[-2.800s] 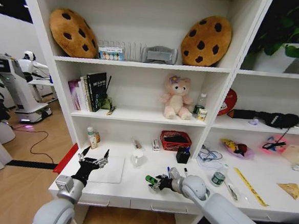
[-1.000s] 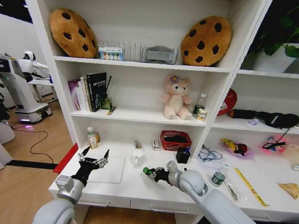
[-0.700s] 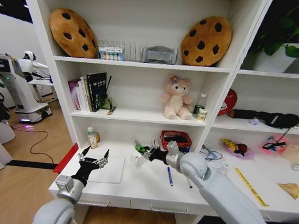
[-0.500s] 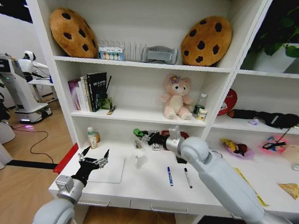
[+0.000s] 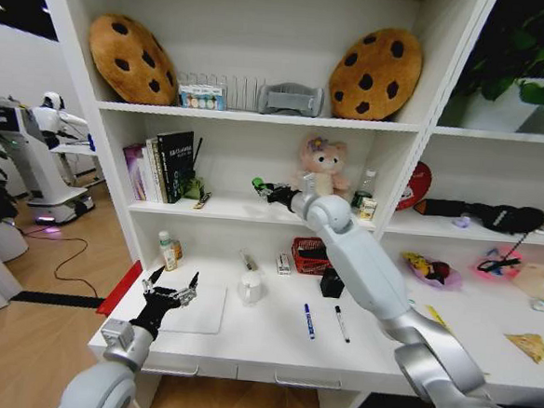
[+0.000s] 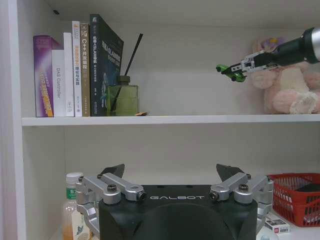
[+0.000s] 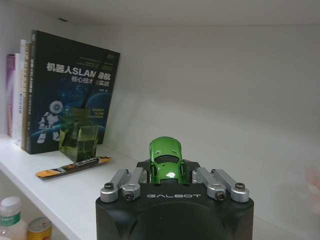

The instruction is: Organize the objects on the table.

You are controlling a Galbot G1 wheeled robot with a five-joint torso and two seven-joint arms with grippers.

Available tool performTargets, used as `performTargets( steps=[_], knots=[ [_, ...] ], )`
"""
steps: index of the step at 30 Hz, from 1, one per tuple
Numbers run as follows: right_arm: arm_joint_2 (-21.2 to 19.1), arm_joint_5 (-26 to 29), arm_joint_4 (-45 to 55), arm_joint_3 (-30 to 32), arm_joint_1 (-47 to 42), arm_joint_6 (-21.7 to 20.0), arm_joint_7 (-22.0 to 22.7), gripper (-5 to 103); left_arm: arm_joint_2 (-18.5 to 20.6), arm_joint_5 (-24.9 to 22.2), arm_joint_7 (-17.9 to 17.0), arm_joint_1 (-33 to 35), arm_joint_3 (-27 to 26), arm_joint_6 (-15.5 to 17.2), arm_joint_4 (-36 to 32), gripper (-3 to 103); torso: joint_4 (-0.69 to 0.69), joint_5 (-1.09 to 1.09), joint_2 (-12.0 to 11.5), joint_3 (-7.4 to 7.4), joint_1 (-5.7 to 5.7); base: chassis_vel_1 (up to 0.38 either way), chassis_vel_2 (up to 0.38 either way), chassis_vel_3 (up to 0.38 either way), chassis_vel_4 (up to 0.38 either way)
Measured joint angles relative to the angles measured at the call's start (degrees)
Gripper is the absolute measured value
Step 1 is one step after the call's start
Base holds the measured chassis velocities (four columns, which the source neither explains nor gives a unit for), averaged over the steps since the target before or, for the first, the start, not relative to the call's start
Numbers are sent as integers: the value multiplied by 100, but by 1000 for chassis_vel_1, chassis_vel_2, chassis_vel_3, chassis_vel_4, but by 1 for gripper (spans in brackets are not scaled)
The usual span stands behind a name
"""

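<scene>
You have a long white desk (image 5: 243, 347) carrying a slim white board (image 5: 196, 308), a clear cup (image 5: 249, 287) beside it, and blue (image 5: 308, 320) and black (image 5: 341, 324) pens further right.

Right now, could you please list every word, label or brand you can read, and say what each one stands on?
"GALBOT": on the left tool body.
"GALBOT": on the right tool body, which grips the green toy car.
"机器人SLAM导航": on the black book cover.
"ROBOT SLAM NAVIGATION": smaller, same cover.
"DAS Controller": on the white book spine.
Other book spines and the bottle label: too small to read.
</scene>
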Motion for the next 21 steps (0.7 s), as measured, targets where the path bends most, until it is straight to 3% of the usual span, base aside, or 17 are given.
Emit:
performTargets(
  steps=[8,11,13,16,21],
  knots=[
    [183,14,-357,54,74,-323,691,34,0,0,0,0,0,0,0,100,-2,1,0,-1,-1,0,0,0,0],
    [176,202,-358,54,38,-456,876,34,0,0,0,0,0,0,0,100,-2,1,0,0,-1,0,0,0,0],
    [185,688,-307,53,-16,-524,1342,34,0,0,0,0,0,0,0,100,-2,1,0,-1,-1,0,0,0,0],
    [211,899,-300,31,-58,-525,1677,34,0,0,0,0,0,0,0,100,-1,2,0,-1,-1,0,0,0,0],
    [192,1065,-242,-22,-93,-527,1810,34,0,0,0,0,0,0,0,100,-1,1,0,-1,-1,0,0,0,0]
  ],
)
